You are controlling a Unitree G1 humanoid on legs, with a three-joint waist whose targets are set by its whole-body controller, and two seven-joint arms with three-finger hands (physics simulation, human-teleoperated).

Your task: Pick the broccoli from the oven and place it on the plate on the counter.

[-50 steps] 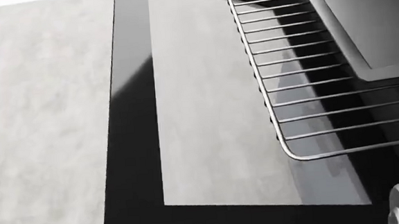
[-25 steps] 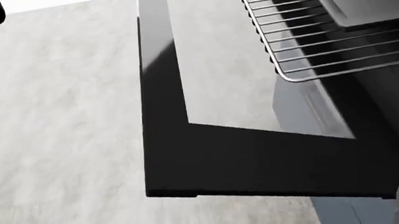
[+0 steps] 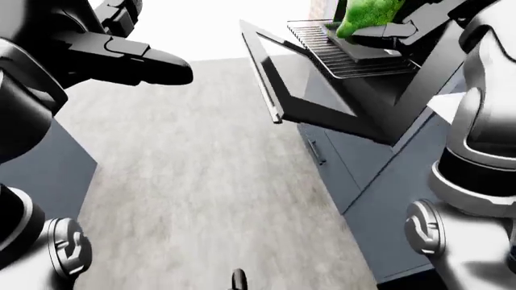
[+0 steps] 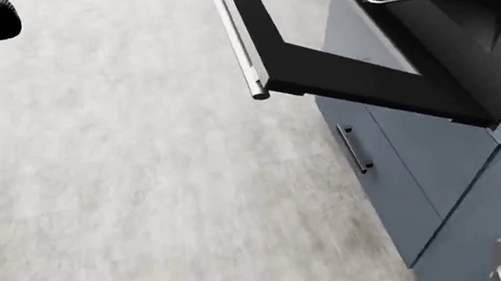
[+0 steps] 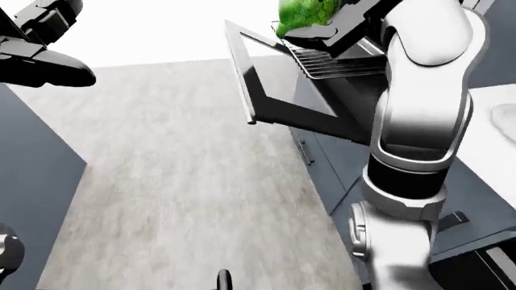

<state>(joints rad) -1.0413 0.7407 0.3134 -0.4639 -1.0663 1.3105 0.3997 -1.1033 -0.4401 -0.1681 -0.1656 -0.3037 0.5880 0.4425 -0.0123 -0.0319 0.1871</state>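
One green broccoli (image 3: 367,15) sat high at the top of the left-eye view, gripped in the right hand (image 3: 385,31), whose dark fingers (image 5: 322,33) were closed under and round it. It hung above the wire rack (image 3: 343,51) that stuck out of the open oven (image 3: 419,78), clear of the rack itself as far as the eye views showed. The oven door (image 3: 302,84) lay swung down and out, its glass pane facing up and its bar handle (image 4: 238,43) along the free edge over the pale floor (image 4: 131,187). Below the door stood grey cabinet fronts (image 4: 400,164) with a small dark pull (image 4: 354,150). The left hand (image 3: 133,57) reached in from the upper left of the left-eye view, well apart from the oven, its dark fingers stretched out straight and holding nothing. A strip of white bench (image 5: 496,145) showed at the right edge of the right-eye view, beside the robot's right arm (image 5: 423,121).
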